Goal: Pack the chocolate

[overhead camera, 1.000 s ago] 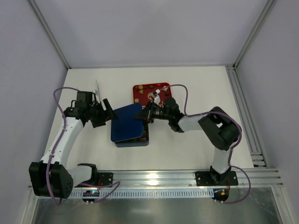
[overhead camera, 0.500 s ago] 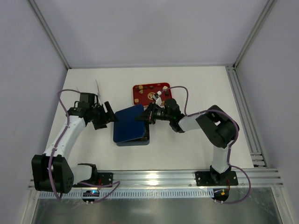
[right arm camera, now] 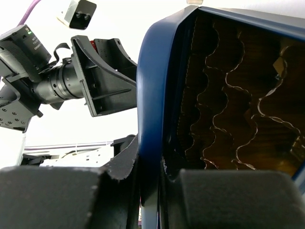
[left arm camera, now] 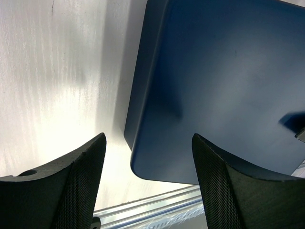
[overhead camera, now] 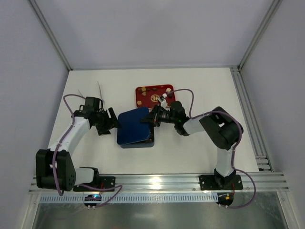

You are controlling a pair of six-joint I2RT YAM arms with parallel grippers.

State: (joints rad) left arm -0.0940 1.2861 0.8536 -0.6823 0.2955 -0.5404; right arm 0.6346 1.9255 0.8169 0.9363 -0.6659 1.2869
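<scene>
The chocolate [overhead camera: 154,97] lies as small brown and cream pieces on a red tray [overhead camera: 140,90] at the back centre. A navy-blue lid [overhead camera: 135,125] rests tilted over the dark box [overhead camera: 138,142]. My right gripper [overhead camera: 151,119] is shut on the lid's right edge, and in the right wrist view the blue rim [right arm camera: 153,143] is pinched between my right gripper's [right arm camera: 152,179] pads, with brown scalloped lining [right arm camera: 228,119] beside it. My left gripper [overhead camera: 113,122] stands open just left of the lid. The lid's corner [left arm camera: 214,95] lies ahead between the left fingers [left arm camera: 78,183], untouched.
A thin white strip [overhead camera: 100,88] lies on the table behind the left arm. Aluminium rails run along the right side [overhead camera: 248,119] and the front edge [overhead camera: 157,181]. White walls close in the back and sides.
The left gripper has moved lower, close to the lid's left edge, its jaws a little narrower. The lid and right gripper shifted slightly right and settled lower over the box.
</scene>
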